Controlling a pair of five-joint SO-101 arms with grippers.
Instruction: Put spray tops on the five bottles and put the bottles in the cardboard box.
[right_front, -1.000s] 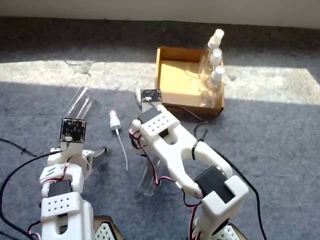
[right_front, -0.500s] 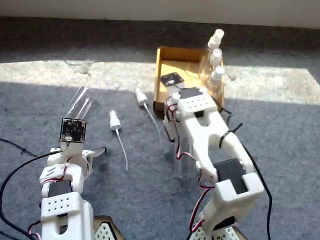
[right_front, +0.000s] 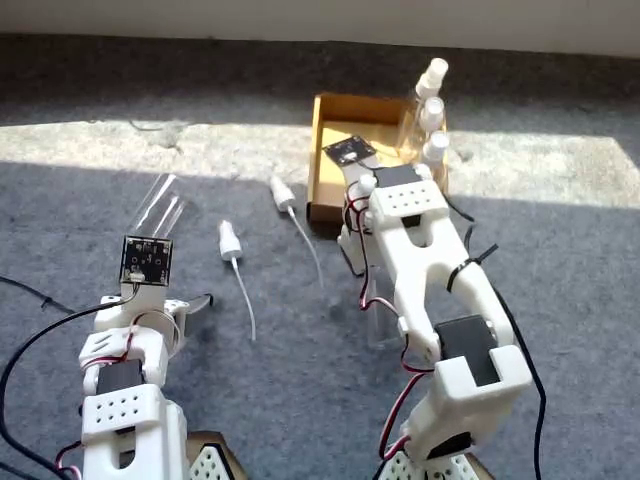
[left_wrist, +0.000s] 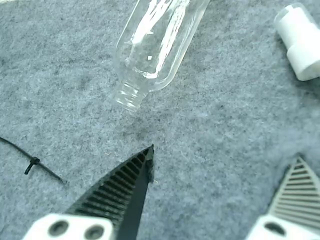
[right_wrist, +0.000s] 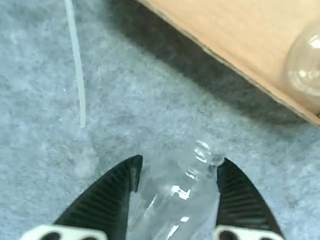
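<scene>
Starting at nine o'clock on the grey carpet (right_front: 560, 300), we see the left gripper (left_wrist: 225, 155) low over the floor with its fingers spread wide and nothing between them; a black cable tie (left_wrist: 32, 162) lies just beside one finger. At twelve o'clock from that arm lies the bare bottle (right_front: 160, 205), on its side and uncapped, its open neck (left_wrist: 127, 97) turned toward the gripper but apart from it. At about two o'clock from the left arm we find the first spray top (right_front: 229, 240), its thin tube trailing toward six o'clock. At one o'clock from it lies the second spray top (right_front: 283, 193), near the box's nine o'clock wall, with its tube (right_wrist: 75, 60) running toward five o'clock. Further right, the right gripper (right_wrist: 178, 167) pinches the held bottle (right_wrist: 175, 200) on both sides, its uncapped neck poking out past the fingertips; from above, this bottle (right_front: 380, 315) sits at six o'clock from the cardboard box (right_front: 322, 150), apart from it. Along the box's three o'clock side stand the three capped bottles (right_front: 432, 112) in a row, white tops up.
</scene>
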